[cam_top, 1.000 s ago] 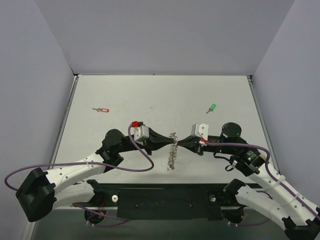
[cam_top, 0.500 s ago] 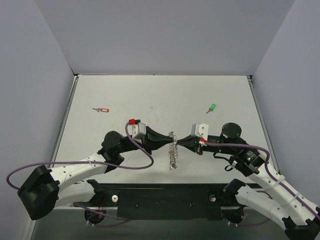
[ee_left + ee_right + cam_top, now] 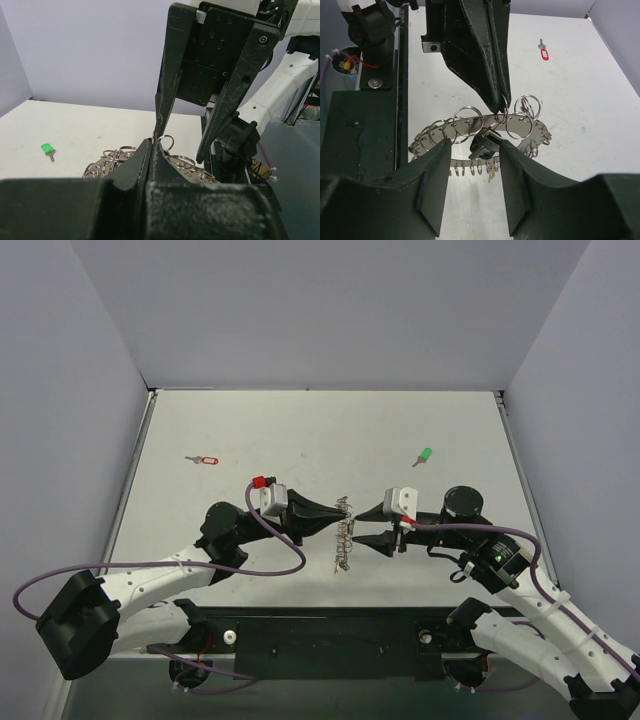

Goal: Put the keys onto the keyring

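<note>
The keyring (image 3: pixel 345 532), a silver band strung with many small rings, hangs above the table between the two grippers. My left gripper (image 3: pixel 336 508) is shut on one small ring at its top, as the left wrist view (image 3: pixel 153 142) shows. My right gripper (image 3: pixel 364 528) is open, its jaws on either side of the keyring's edge, apart from it. In the right wrist view the band (image 3: pixel 465 128) hangs in front of the open right gripper (image 3: pixel 475 146), with a dark-headed key (image 3: pixel 487 143) dangling on it. A green-headed key (image 3: pixel 424 455) and a red-headed key (image 3: pixel 205 460) lie on the table.
The white table (image 3: pixel 300 430) is walled by grey panels at the left, back and right. The green key (image 3: pixel 47 148) shows in the left wrist view and the red key (image 3: pixel 543 52) in the right wrist view. A black base rail (image 3: pixel 330 635) runs along the near edge.
My right gripper was shut at the keyring's right side and has opened. My left gripper has stayed almost in place, still holding the keyring.
</note>
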Robot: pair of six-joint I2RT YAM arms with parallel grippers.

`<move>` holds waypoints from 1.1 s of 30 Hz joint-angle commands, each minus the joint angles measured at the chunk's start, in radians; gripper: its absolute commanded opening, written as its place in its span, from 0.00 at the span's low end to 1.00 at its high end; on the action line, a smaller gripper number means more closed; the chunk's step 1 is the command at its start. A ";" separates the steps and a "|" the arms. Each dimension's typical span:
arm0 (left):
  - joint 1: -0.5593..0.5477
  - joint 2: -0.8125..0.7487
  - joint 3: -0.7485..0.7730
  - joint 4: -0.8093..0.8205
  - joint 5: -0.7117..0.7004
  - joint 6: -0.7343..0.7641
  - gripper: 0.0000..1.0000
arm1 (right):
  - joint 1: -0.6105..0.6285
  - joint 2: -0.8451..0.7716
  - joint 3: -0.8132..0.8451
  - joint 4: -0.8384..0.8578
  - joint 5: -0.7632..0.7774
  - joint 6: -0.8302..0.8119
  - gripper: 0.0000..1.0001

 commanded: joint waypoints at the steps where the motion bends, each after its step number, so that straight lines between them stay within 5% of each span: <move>1: 0.004 -0.005 0.032 0.088 0.004 0.010 0.00 | -0.035 -0.027 0.047 0.023 -0.058 0.029 0.41; 17: -0.013 0.008 0.019 0.130 0.104 0.069 0.00 | -0.104 0.045 0.113 0.145 -0.117 0.457 0.55; 23: -0.011 0.011 0.014 0.144 0.100 0.064 0.00 | -0.114 0.056 0.119 0.115 -0.153 0.465 0.30; 33: -0.011 0.016 0.011 0.166 0.092 0.042 0.00 | -0.123 0.066 0.114 0.079 -0.211 0.355 0.19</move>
